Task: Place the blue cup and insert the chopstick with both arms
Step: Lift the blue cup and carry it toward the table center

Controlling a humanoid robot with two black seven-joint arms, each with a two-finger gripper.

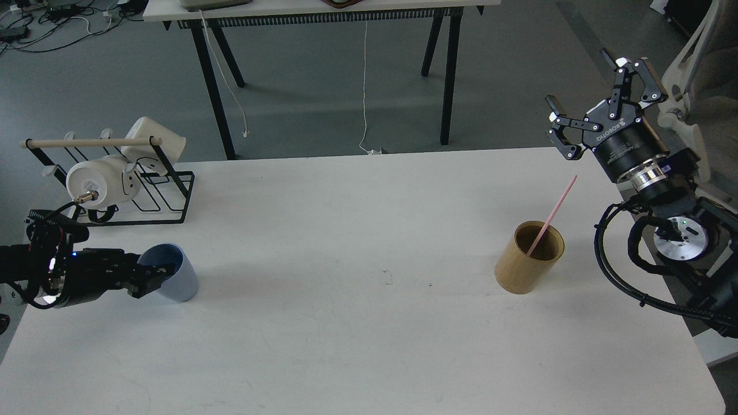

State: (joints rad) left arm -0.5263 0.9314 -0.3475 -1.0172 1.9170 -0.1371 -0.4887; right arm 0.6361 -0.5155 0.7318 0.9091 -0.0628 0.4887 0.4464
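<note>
Broadly, bare white table (pixel 357 323) is seen between the blue cup (pixel 173 280) and the tan wooden holder (pixel 529 257), and more open surface lies toward the near edge. The holder, taken as the landmark, stands toward the table's right side, clear of the right edge. The chopstick (pixel 552 214) is seen standing in the holder, its lower end inside and its long axis leaning up and away to the right; it is thin, straight and pink, rising well above the rim. Far left of the holder, near the left edge, the blue cup is tilted, its mouth turned left toward the left gripper (pixel 151 278), whose fingers are closed on its rim. It is pale blue and tapered. Behind it, a black wire rack (pixel 144 196) with white mugs (pixel 101 181) is seen. Right of the holder and raised above it, the right gripper (pixel 599 95) is spread wide, grasping nothing.
</note>
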